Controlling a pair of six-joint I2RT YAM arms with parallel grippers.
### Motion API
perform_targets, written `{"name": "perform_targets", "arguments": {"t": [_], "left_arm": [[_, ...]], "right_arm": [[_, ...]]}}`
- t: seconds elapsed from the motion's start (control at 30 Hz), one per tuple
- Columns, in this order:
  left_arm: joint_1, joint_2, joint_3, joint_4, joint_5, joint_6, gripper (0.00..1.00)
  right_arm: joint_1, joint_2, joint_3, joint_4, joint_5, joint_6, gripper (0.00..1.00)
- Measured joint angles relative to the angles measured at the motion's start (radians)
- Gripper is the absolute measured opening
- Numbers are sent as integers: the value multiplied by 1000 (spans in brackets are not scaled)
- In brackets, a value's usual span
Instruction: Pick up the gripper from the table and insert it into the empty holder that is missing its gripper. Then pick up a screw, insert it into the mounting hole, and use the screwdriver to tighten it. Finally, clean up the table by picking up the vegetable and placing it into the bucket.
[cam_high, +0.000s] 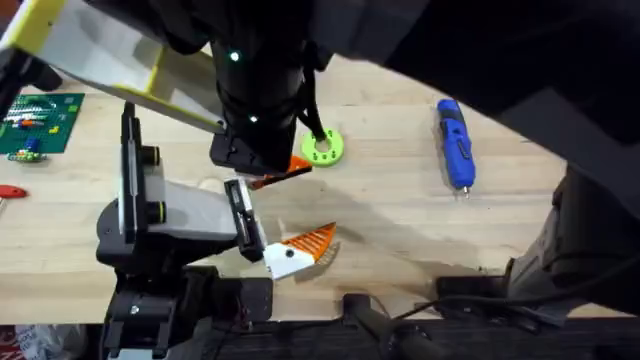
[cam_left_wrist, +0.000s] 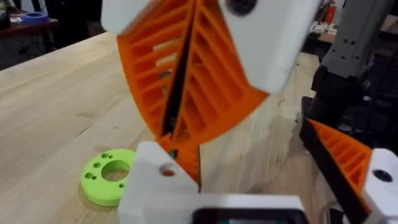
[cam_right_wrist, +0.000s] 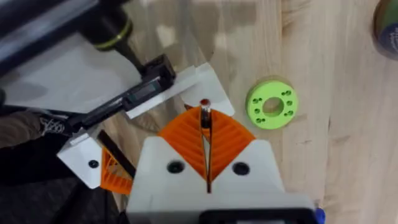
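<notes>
"Where's the gripper (cam_high: 303, 247) they're meant to fit?"

"Up off the surface (cam_high: 400, 215), on the left arm's gripper. It's the little orange ribbed fin on a white block under the right gripper's tips. The white end sits right up against the black end plate of the holder (cam_high: 190, 213), and the orange tip points away from it. I can't tell from here whether it's fully seated."

"And the holder itself?"

"On the left side, a pale grey box on a black post with lime-yellow rings."

"What are the arms doing?"

"The right gripper (cam_right_wrist: 204, 115) hangs over the middle of the surface, between the holder's end and the lime-green ring disc (cam_high: 323, 147). Its fingers (cam_right_wrist: 233, 140) are pressed together, with a small pin (cam_right_wrist: 204, 107) with a reddish head standing up between the tips."

"And the left one?"

"The left gripper (cam_left_wrist: 181, 157) is just beside the other arm's orange tips, almost nose to nose with them, low over the wood with the green disc next to it. Whether it's open or closed, I can't tell."

"The screwdriver (cam_high: 455, 145)?"

"Lying by itself well off to the right, blue, with the metal tip pointing toward the front edge."
</notes>
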Motion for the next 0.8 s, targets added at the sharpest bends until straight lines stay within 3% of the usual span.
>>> {"name": "perform_targets", "arguments": {"t": [0.8], "left_arm": [[0,0,0,0,0,0,986]], "right_arm": [[-17,0,0,-2,-29,0,7]]}}
